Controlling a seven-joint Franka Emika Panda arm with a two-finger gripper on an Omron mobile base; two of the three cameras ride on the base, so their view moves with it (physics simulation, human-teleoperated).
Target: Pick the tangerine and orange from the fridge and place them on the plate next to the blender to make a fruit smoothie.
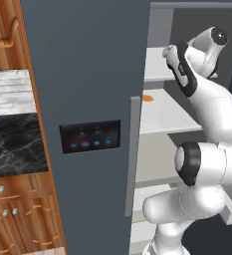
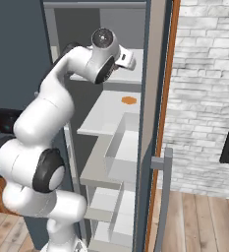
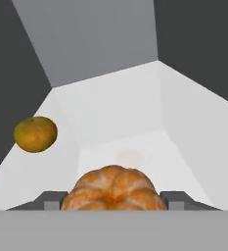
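Observation:
In the hand view a lobed, bright orange tangerine (image 3: 114, 188) sits between my two dark fingertips (image 3: 52, 201), and my gripper (image 3: 114, 202) is shut on it. A rounder, duller orange (image 3: 35, 134) lies on the pale shelf floor to the left, apart from the fingers. The fridge (image 1: 82, 74) stands open, and my arm reaches into it over the shelves (image 2: 111, 113). A small orange fruit (image 2: 129, 100) shows on a shelf below the hand, also visible as an orange spot (image 1: 147, 98) past the door edge; which fruit it is I cannot tell. The plate and blender are out of view.
The dark fridge door with its vertical grey handle (image 1: 133, 154) and black panel (image 1: 90, 137) stands close on the left. Wooden cabinets (image 1: 18, 209) lie beyond it. A white brick wall (image 2: 204, 88) and a second grey handle (image 2: 164, 197) are on the right.

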